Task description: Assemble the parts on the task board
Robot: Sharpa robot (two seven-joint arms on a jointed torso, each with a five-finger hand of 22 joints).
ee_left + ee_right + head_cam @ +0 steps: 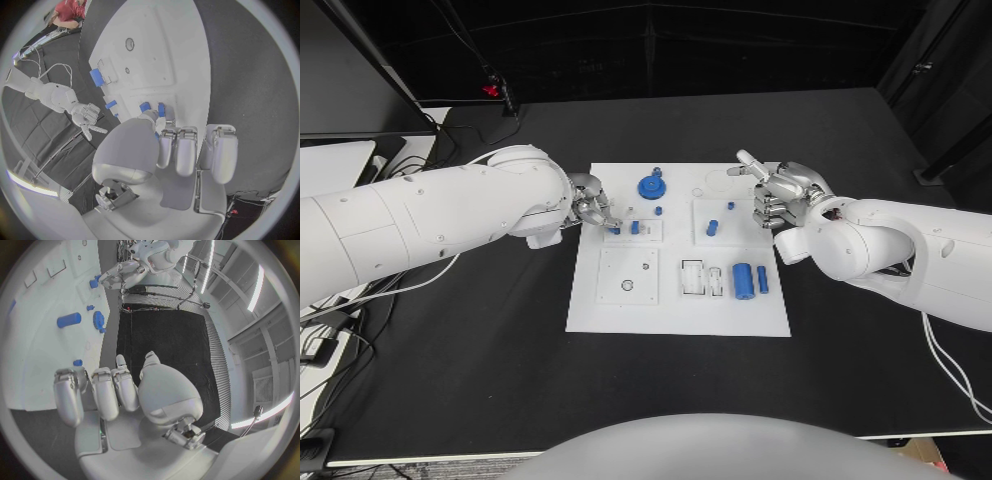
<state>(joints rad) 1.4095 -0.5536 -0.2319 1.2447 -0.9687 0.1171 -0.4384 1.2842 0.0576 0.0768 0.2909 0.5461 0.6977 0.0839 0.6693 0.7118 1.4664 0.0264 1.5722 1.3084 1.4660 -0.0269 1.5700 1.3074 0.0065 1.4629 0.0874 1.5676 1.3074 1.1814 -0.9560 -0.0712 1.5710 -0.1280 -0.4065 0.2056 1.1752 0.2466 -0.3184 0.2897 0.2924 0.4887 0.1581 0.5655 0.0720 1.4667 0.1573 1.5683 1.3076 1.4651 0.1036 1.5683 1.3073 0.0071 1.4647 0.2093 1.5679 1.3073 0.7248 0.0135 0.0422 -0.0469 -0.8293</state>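
The white task board (678, 300) lies mid-table. My left hand (593, 208) hovers over its upper left, fingers curled; a sliver of a small blue part (155, 132) shows pinched between thumb and finger. Two blue pegs (615, 229) (145, 106) stand just past the fingertips. A blue gear (652, 186) sits at the board's far edge. A blue peg (713, 227) stands mid-board, and two blue cylinders (743, 278) lie lower right. My right hand (783, 195) hangs at the board's right edge holding nothing, fingers apart, one pointing away from me.
Recessed slots (692, 277) and a square plate with holes (629, 272) occupy the board's near half. Cables (343, 310) trail over the table's left edge. Black table (473, 380) surrounds the board.
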